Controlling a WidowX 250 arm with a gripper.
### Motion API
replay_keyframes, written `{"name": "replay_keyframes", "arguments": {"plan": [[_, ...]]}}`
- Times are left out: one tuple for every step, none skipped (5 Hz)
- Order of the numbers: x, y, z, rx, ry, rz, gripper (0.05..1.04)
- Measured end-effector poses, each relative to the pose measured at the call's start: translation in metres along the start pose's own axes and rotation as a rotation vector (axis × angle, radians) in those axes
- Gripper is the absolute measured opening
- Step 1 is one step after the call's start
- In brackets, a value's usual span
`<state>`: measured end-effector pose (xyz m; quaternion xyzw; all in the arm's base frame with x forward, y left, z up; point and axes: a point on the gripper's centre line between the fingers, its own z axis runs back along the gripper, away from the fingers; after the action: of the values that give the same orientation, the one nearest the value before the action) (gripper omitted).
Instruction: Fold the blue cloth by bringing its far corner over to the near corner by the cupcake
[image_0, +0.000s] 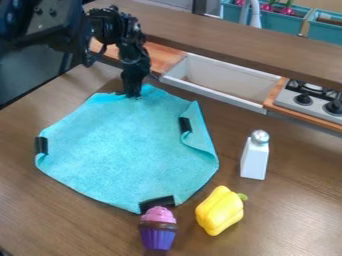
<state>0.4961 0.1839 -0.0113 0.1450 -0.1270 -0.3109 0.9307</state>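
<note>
The black gripper hangs down at the upper edge of a turquoise cloth, its tip touching the fabric there. Spread over the brown table, the cloth has black clips or tabs at its left, right and bottom edges, and its right side curls up. A cupcake toy with pink top and purple base stands just below the cloth's bottom edge. To its right lies a yellow bell pepper. Farther up on the right, a white shaker with a silver top stands upright.
A white sink basin is set behind the table, with a stove to its right. A brown raised ledge runs across behind them, and teal planters stand beyond it. The table extends to the right and front.
</note>
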Motion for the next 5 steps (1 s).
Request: {"name": "replay_keyframes", "arguments": {"plan": [[0.0, -0.008, 0.01, -0.021, -0.026, 0.005, 0.055], [-0.001, -0.013, 0.031, -0.025, -0.08, -0.005, 0.055], [-0.002, -0.02, 0.056, -0.008, -0.129, -0.026, 0.055], [-0.008, -0.04, 0.068, -0.005, -0.15, -0.067, 0.055], [-0.011, -0.064, 0.082, -0.004, -0.178, -0.113, 0.055]]}}
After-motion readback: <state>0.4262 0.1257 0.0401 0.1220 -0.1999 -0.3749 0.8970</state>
